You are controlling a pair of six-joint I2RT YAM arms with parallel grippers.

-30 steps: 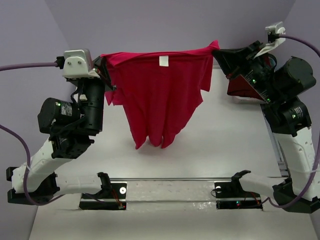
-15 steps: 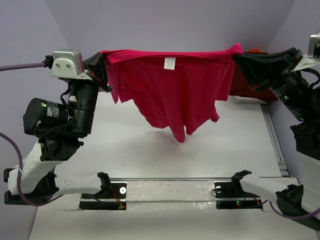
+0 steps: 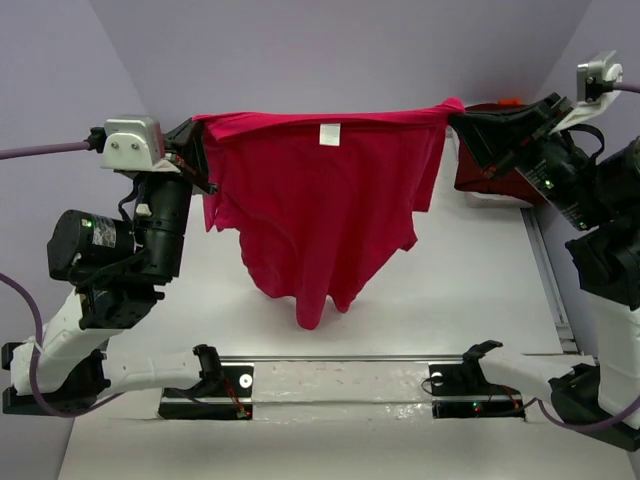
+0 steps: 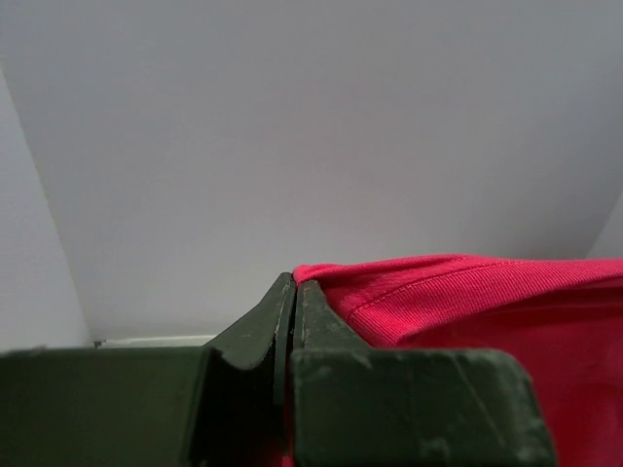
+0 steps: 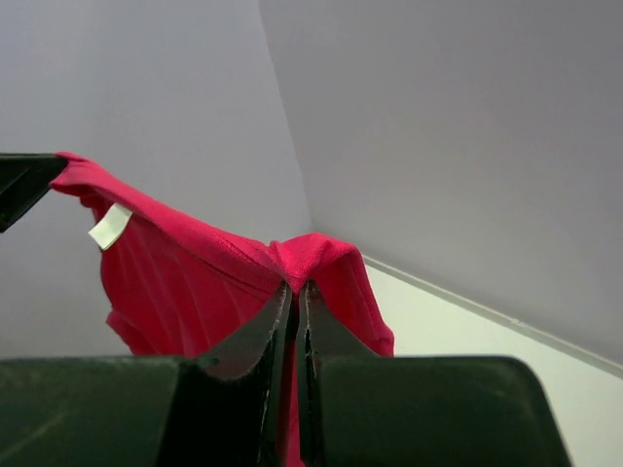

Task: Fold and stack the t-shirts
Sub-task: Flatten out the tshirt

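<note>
A crimson-pink t-shirt (image 3: 325, 215) hangs in the air, stretched between both arms, its white neck label (image 3: 329, 136) facing the camera. My left gripper (image 3: 205, 128) is shut on its left shoulder; the pinched cloth (image 4: 438, 297) shows beside my closed jaws. At the other shoulder my right gripper (image 3: 452, 115) is shut on the cloth (image 5: 311, 258), which bunches over the tips. The shirt's lower hem dangles just above the table (image 3: 470, 290). A dark maroon folded t-shirt (image 3: 490, 172) lies at the back right, partly hidden behind my right arm.
Purple walls (image 3: 330, 50) enclose the back and both sides. A metal rail (image 3: 340, 372) with two black arm mounts runs along the near edge. A metal strip (image 3: 548, 280) runs down the table's right side.
The right arm has swung back toward the left after moving out, so the shirt's top edge is shorter again. The hanging cloth swung and now droops lower at the middle.
</note>
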